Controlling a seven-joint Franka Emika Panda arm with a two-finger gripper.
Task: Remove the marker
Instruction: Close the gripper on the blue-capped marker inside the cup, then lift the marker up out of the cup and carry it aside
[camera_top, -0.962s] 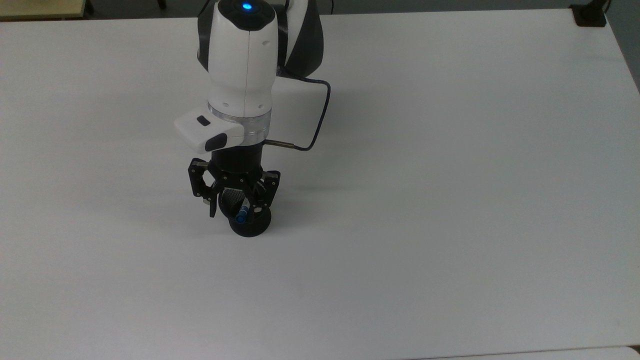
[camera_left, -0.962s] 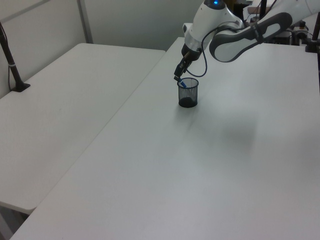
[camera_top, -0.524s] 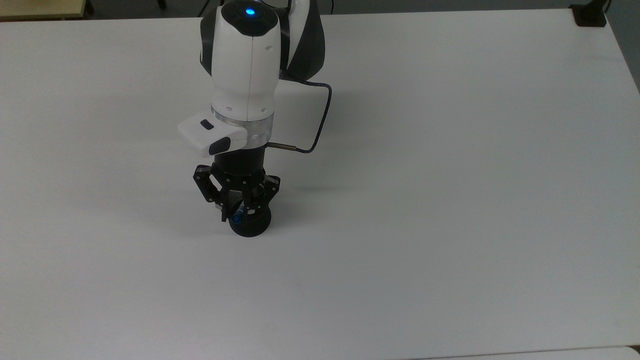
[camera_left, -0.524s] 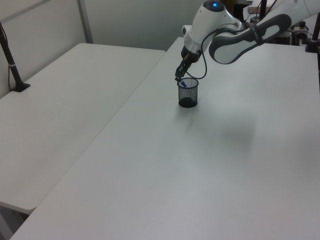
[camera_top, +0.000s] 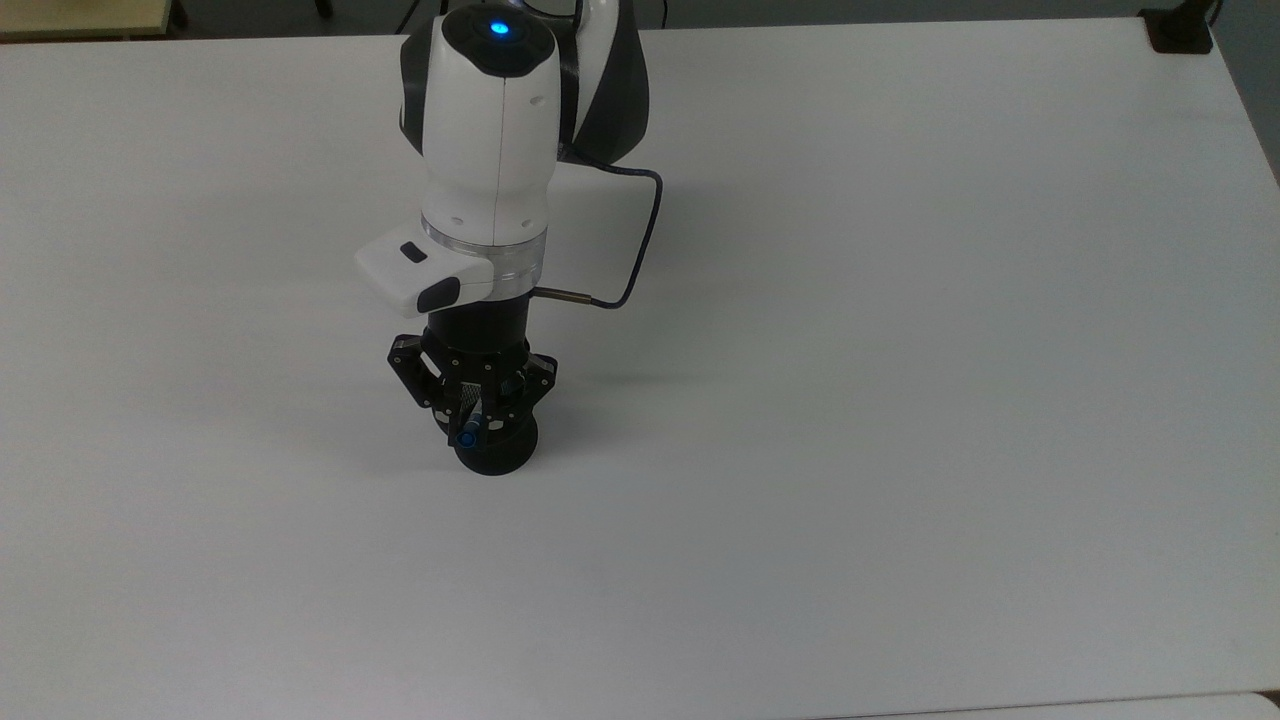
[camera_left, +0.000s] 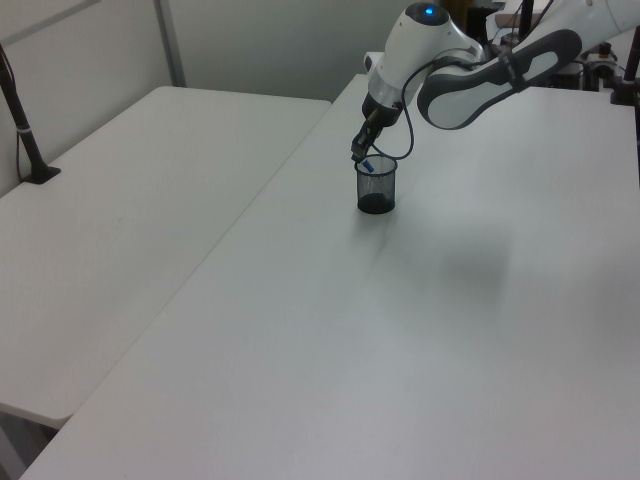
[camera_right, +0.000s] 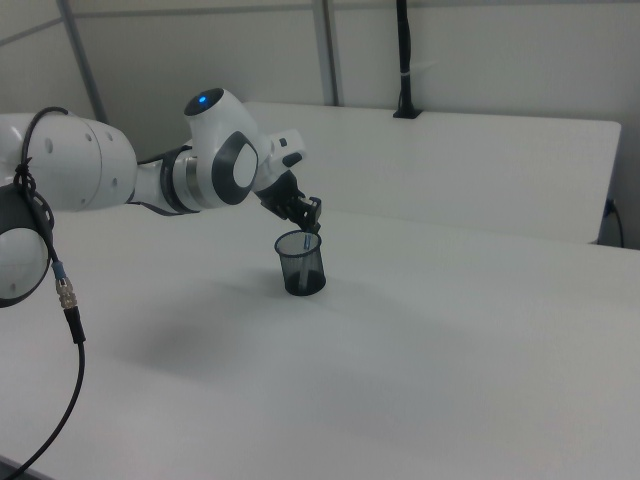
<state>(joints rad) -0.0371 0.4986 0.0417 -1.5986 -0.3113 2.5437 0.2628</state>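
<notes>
Top view: gripper (camera_top: 466, 428) poised over black mesh cup (camera_top: 497, 452) on white tabletop (camera_top: 900, 350). Jaws drawn in tight around blue top of marker (camera_top: 466, 436). Marker leans inside cup, tip above rim; left view shows likewise (camera_left: 366, 166).

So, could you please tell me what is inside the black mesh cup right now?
The marker stands in the black mesh cup, its blue top poking above the rim, right at the hand. Its lower barrel and the cup's bottom show faintly through the dark mesh in the right view.
</notes>
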